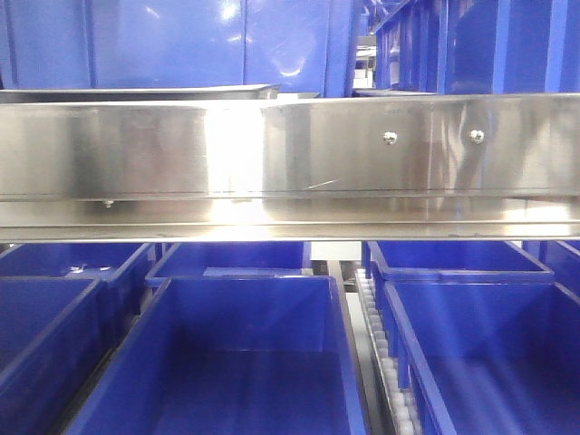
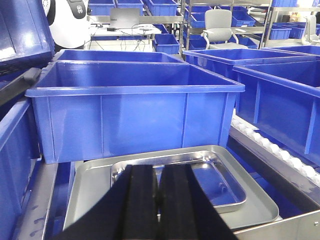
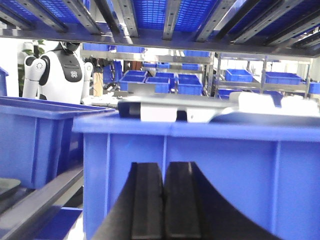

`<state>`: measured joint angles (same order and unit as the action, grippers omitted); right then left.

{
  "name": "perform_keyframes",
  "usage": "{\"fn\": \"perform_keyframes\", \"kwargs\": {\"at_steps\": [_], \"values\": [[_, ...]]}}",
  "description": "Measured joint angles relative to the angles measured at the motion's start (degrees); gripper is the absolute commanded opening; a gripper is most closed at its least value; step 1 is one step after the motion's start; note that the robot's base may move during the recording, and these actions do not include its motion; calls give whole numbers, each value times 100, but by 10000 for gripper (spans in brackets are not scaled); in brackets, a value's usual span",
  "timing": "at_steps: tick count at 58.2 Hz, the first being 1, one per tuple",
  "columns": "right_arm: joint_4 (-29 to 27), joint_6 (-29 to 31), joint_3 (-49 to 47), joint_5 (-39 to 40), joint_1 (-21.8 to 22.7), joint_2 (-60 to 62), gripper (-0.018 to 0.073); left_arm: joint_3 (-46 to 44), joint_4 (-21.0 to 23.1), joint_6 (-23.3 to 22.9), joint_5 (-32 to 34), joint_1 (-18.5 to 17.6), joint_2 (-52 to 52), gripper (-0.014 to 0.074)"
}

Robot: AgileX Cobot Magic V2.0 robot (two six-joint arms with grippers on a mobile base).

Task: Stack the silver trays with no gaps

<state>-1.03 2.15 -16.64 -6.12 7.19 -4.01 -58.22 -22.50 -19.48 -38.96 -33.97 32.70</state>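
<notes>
Front view: a steel rail [image 1: 290, 149] spans above blue bins [image 1: 245, 353]. Left wrist view: the left hand [image 2: 158, 200], clenched and empty, hovers over two nested silver trays [image 2: 250, 200]. Right wrist view: the right hand [image 3: 162, 200], clenched and empty, faces a near bin [image 3: 225, 170].

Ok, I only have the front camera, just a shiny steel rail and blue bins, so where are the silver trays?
Observer: The left wrist view shows them: a small silver tray lying inside a large silver tray, in front of a blue bin.
Operator: Is the left hand holding one?
Observer: No. The left hand is shut above the small tray, with nothing between its fingers.
Operator: And the right hand?
Observer: The right hand is shut too, facing another blue bin; no tray lies near it.
</notes>
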Motion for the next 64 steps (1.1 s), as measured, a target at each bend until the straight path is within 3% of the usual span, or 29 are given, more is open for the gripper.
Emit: {"fn": "perform_keyframes", "kwargs": {"at_steps": [6, 23, 64], "values": [[-37, 0, 578, 384, 0, 92, -79, 0, 0, 0, 0, 0, 0, -9], [-307, 0, 1579, 536, 0, 276, -79, 0, 0, 0, 0, 0, 0, -9], [-392, -90, 1667, 445, -73, 378, -79, 0, 0, 0, 0, 0, 0, -9]]}}
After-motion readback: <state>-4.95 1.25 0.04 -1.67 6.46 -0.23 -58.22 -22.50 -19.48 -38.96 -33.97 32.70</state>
